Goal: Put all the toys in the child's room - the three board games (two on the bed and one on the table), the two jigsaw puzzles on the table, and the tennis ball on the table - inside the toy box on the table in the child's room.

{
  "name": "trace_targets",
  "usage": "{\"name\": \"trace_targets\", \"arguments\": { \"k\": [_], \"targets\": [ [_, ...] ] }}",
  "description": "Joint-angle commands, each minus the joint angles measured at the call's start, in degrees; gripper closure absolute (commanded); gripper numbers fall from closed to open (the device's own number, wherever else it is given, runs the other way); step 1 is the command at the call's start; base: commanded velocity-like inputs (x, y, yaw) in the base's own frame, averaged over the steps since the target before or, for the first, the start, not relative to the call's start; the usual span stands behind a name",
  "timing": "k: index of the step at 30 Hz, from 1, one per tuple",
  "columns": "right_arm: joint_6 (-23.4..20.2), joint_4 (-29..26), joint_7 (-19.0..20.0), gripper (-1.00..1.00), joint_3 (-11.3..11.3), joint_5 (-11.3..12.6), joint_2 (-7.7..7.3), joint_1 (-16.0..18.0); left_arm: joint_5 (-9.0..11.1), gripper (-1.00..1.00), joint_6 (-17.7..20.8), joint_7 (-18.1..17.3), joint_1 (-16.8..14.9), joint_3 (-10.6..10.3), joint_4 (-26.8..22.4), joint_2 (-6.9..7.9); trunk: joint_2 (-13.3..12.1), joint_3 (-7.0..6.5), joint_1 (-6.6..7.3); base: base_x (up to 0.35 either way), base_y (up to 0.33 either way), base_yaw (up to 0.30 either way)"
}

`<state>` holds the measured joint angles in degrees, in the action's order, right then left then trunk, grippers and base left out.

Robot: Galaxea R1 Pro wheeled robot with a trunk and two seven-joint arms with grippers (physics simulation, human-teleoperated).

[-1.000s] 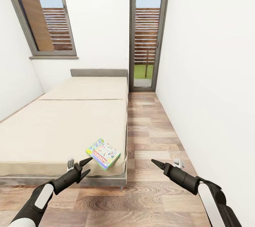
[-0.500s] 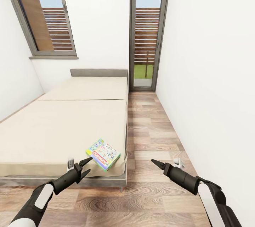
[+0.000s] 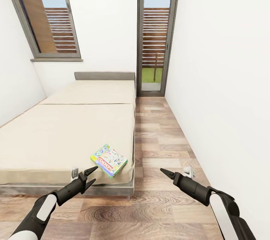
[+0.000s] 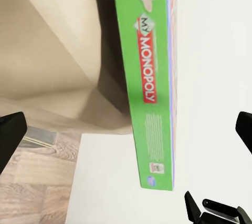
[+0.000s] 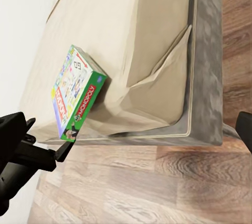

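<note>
A board game (image 3: 108, 161), a Monopoly box with green sides, lies flat near the foot corner of the bed (image 3: 56, 135). The left gripper (image 3: 91, 177) hangs just short of it, jaws apart. The right gripper (image 3: 165, 173) waits over the wood floor (image 3: 165, 138), and I cannot tell how its jaws stand. It looks like the approach; next, the left must close on the box's edge.

White-paneled black arms end in pointed black fingers (image 3: 91, 171).
</note>
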<state>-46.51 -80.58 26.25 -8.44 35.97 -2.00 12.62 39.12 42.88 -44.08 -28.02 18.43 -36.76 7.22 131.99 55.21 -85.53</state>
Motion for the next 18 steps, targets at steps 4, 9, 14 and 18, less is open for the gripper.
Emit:
{"name": "trace_targets", "arguments": {
  "k": [4,9,14,18],
  "targets": [
    [-0.33,-0.01,0.2,-1.0,-0.09,0.0,0.03,0.04,0.08,-1.0,0.32,-0.12,-0.05,0.1,0.02,-0.01,0.02,0.05,0.01,0.0,0.0,0.0],
    [-0.33,-0.01,0.2,-1.0,-0.09,-0.01,0.06,0.04,0.08,-1.0,0.31,-0.12,-0.02,0.11,0.02,-0.01,0.02,0.05,0.01,0.0,0.0,0.0],
    [-0.33,-0.01,0.2,-1.0,-0.09,-0.02,0.05,0.04,0.08,-1.0,0.31,-0.13,-0.02,0.11,0.02,-0.01,0.02,0.05,0.01,0.0,0.0,0.0],
    [-0.33,-0.01,0.2,-1.0,-0.09,0.0,0.04,0.04,0.08,-1.0,0.33,-0.09,-0.02,0.12,0.02,-0.05,0.02,0.05,0.01,0.0,0.0,0.0]
  ]
}}
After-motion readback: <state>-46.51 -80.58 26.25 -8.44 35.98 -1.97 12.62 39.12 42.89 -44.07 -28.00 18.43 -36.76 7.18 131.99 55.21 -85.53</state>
